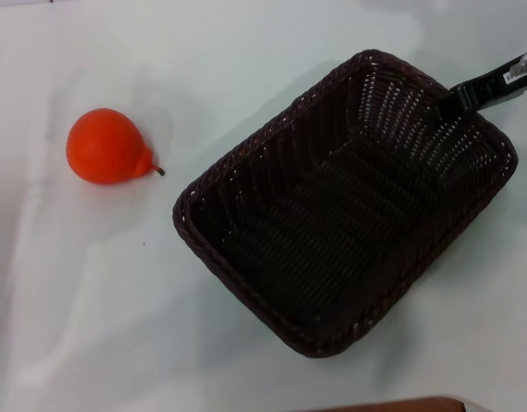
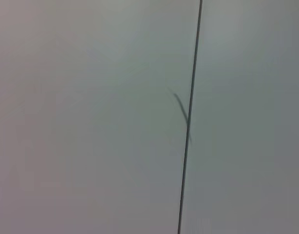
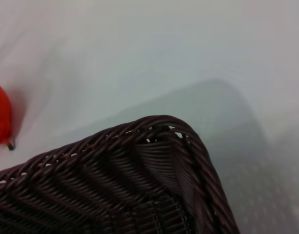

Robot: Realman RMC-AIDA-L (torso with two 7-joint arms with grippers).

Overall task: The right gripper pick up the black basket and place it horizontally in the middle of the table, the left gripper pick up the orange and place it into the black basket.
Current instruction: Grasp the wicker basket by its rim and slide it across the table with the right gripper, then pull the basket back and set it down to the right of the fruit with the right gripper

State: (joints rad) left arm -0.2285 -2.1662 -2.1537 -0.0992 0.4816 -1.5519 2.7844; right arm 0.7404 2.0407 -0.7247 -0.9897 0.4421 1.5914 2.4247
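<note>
Basket position: the black basket sits on the table right of centre in the head view, turned diagonally so that its long axis runs from the near-left toward the far-right. Its opening faces up, and the braided rim, sloping openwork sides and woven floor are all visible. Nothing lies inside it.

The right gripper reaches in from the far-right edge of the head view and meets the basket at its far-right rim. 1 dark finger lies over the inner side of the wall there; whether the jaws are clamped on the rim or merely resting against it cannot be determined from these views. The right wrist view looks down on 1 rounded corner of the basket, with bare table surface beyond it.

The orange rests on the table to the left of the basket, well apart from it, with its short dark stem pointing toward the basket. A sliver of the orange appears at the edge of the right wrist view.

The left gripper is not visible in any view. The left wrist view shows only a pale, flat surface crossed by 1 thin dark line.

Surface: plain white, smooth, with soft shadows beside the basket and the fruit.
</note>
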